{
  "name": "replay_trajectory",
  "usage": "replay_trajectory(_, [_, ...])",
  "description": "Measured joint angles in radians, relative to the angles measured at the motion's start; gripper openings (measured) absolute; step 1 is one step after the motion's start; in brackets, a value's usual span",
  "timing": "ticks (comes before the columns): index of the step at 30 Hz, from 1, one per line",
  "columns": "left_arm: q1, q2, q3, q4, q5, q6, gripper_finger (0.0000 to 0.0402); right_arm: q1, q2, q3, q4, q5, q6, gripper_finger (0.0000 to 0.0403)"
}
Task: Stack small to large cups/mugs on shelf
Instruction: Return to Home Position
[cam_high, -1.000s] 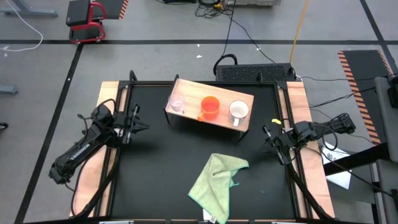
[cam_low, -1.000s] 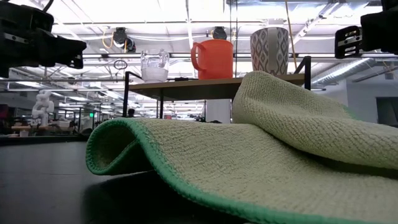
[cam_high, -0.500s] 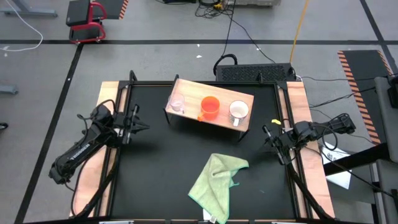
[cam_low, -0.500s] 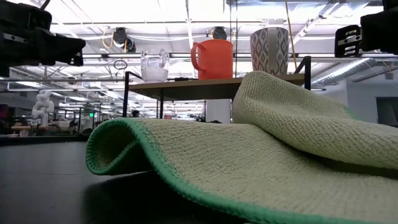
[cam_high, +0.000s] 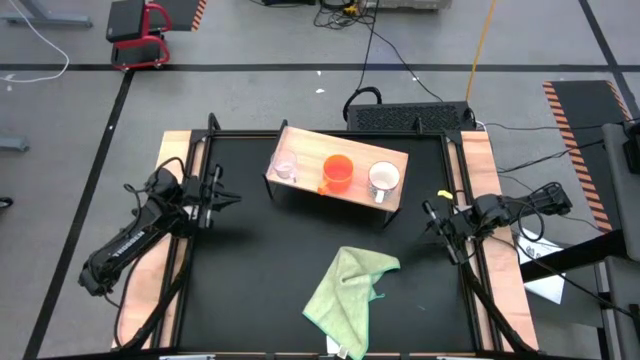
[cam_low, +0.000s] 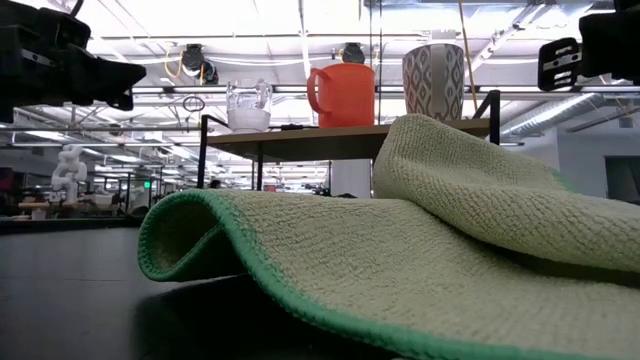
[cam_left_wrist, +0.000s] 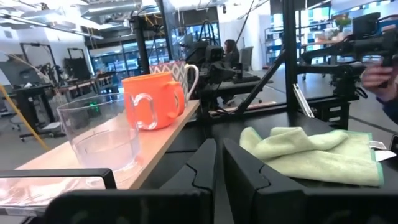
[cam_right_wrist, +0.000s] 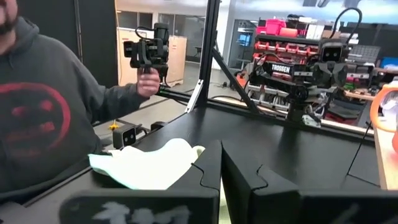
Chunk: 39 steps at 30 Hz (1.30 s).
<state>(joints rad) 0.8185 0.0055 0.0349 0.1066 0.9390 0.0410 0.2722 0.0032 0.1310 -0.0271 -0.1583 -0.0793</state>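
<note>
**Three vessels in a row on the shelf, both arms idle at the sides**

The shelf (cam_high: 305, 150) stands at 12 o'clock on the table (cam_high: 260, 260). It carries the glass cup (cam_high: 285, 168), orange mug (cam_high: 338, 172) and white mug (cam_high: 384, 178), each apart from the next. The left gripper (cam_high: 222, 195) is at 9 o'clock and the right gripper (cam_high: 430, 218) at 3 o'clock, both with fingers together and empty. The green cloth (cam_high: 345, 290) lies at 6 o'clock. In the low view it hides the lower right end of the shelf, and the picture's edges cut off both grippers.

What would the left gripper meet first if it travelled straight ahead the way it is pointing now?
Probably nothing close: the left gripper points across bare table, between the shelf and the cloth, toward the right gripper opposite. It might graze the shelf; depth is unclear.
</note>
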Motion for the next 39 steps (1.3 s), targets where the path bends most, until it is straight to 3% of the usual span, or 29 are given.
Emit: replay_trajectory(39, [0.000,0.001,0.000,0.001,-0.003,-0.001,0.0031,0.000,0.000,0.000,0.000,0.000,0.014,0.0000])
